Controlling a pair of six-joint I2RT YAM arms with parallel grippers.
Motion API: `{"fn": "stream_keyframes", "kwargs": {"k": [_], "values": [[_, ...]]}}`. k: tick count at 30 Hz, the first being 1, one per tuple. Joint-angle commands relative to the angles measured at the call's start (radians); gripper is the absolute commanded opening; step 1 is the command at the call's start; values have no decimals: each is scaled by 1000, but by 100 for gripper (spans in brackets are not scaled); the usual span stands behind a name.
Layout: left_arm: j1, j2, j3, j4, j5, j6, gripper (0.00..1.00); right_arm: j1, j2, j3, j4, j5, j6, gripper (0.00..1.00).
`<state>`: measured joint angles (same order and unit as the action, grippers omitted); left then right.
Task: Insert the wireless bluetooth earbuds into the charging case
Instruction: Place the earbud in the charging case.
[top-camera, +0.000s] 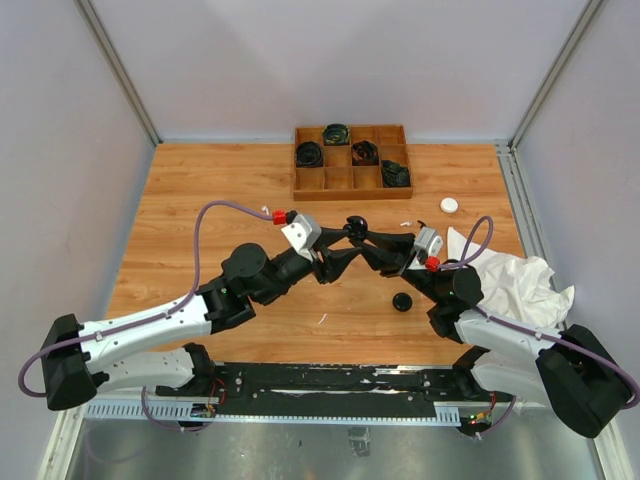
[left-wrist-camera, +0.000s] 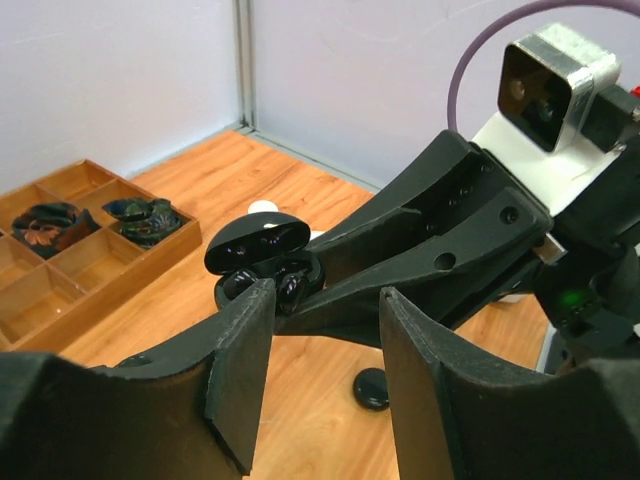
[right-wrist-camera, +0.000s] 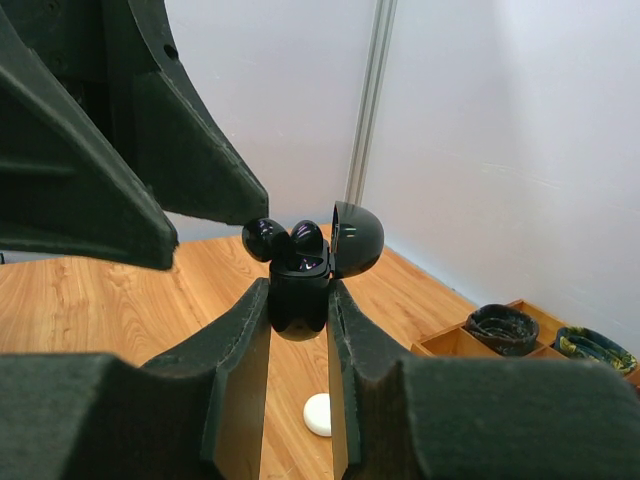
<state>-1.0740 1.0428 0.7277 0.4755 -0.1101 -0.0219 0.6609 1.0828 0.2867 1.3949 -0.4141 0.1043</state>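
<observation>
While both of my arms reach toward the middle of the wooden table (top-camera: 200, 200), their grippers meet above its centre. To the right, beside my right arm, lies a crumpled white sheet (top-camera: 510, 280). At the far edge sits a wooden tray (top-camera: 340, 194) split into compartments, four of them holding dark coiled bundles (top-camera: 310, 153).

My right gripper (right-wrist-camera: 298, 292) is clamped on the charging case (right-wrist-camera: 300, 312): its two fingers press the black body from either side and hold it upright off the table, with the hinged lid (right-wrist-camera: 358, 238) swung open to the right in that wrist's view. My left gripper (left-wrist-camera: 325, 330) stands with its fingers apart and nothing between them; the tip of one finger is just beside the case, though I cannot tell whether it touches.

Near the right arm a small black puck (top-camera: 402, 301) rests on the table, and farther off, near the tray's right end, lies a small white round piece (top-camera: 450, 204).

Two glossy black earbuds (right-wrist-camera: 307, 238) sit in the open mouth of the case, their rounded heads showing above the rim. Whether they are pushed fully home I cannot tell.
</observation>
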Motion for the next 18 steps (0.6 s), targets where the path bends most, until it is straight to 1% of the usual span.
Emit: {"fn": "stream_keyframes", "kwargs": {"k": [1, 3, 5, 7, 9, 15, 18], "values": [[-6, -49, 57, -123, -19, -85, 53, 14, -12, -9, 72, 23, -18, 2], [1, -49, 79, -162, -11, -112, 55, 14, -14, -11, 71, 23, -21, 2], [25, -40, 112, -199, 26, -162, 57, 16, -14, -11, 69, 23, -22, 2], [62, -27, 150, -244, 93, -225, 57, 15, -13, -11, 69, 21, -22, 2], [84, -19, 179, -279, 124, -271, 56, 15, -17, -15, 69, 21, -21, 2], [106, -26, 202, -360, 31, -322, 52, 14, -27, -17, 60, 23, -25, 2], [117, -22, 203, -354, 80, -342, 50, 15, -25, -16, 58, 21, -25, 2]]}}
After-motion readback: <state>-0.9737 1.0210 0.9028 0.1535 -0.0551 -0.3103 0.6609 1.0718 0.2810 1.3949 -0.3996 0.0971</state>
